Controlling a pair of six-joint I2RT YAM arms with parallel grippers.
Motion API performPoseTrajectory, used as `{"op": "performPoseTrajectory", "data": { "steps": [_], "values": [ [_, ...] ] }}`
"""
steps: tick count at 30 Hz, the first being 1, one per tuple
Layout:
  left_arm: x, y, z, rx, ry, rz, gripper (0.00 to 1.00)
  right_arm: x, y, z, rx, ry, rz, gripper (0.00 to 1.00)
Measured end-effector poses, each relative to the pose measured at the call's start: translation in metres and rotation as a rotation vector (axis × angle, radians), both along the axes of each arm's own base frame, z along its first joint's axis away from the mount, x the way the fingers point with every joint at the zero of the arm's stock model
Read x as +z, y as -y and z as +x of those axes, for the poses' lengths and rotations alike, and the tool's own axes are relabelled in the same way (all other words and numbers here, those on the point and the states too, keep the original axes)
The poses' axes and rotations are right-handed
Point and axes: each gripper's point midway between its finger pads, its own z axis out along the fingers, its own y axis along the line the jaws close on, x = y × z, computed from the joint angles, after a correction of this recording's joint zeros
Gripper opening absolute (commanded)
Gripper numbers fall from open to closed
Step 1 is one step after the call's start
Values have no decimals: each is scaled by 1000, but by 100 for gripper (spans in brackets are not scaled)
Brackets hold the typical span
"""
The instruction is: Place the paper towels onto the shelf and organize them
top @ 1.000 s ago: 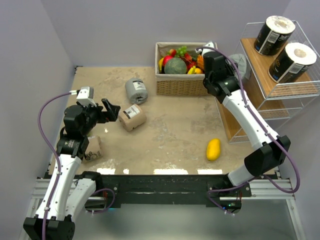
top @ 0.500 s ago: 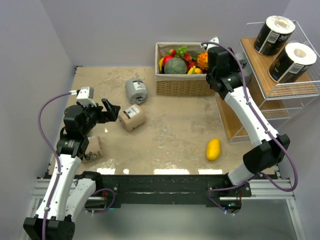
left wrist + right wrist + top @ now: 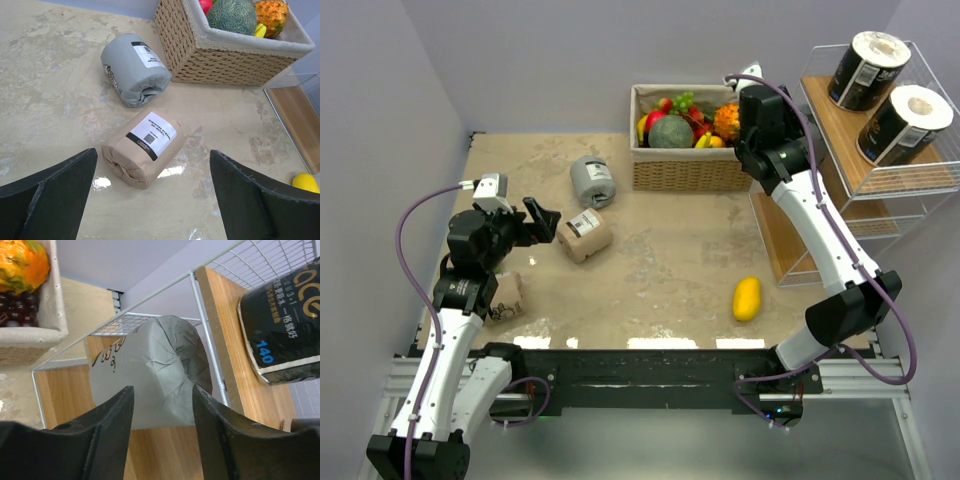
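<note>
Parted and empty at right gripper [image 3: 162,390]; just past its tips, grey roll [image 3: 150,355] on its side on shelf [image 3: 217,305]. Wide at left gripper [image 3: 152,155], nearer arm to tan roll [image 3: 142,147] on tabletop [image 3: 50,100] below, axis slanting across the jaws. Hidden behind right arm [image 3: 820,230] from above: that grey roll.

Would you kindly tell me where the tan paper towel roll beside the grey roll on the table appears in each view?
Top external: tan paper towel roll left of centre, just below the grey roll.
Left wrist: centre of frame, also below the grey roll.
Right wrist: not in it.
Shared landmark: the wicker fruit basket, visible in all three.
</note>
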Motion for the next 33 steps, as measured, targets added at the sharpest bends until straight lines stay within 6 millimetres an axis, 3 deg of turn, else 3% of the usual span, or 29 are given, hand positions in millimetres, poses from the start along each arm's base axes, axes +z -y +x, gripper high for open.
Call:
{"op": "performPoseTrajectory", "data": {
  "steps": [12,20,25,29,33],
  "values": [
    [0,0,0,0,0,0,100,-19,-15,16,70,-40,23,39],
    [0,0,0,0,0,0,100,-52,-19,31,73,-109,-1,36],
    [0,0,0,0,0,0,100,-66,3,36,17,-138,-6,35],
    [0,0,0,0,0,0,100,-70,29,35,-43,-140,2,35],
    [0,0,0,0,0,0,100,-72,40,35,-67,-138,13,36]
  ]
}}
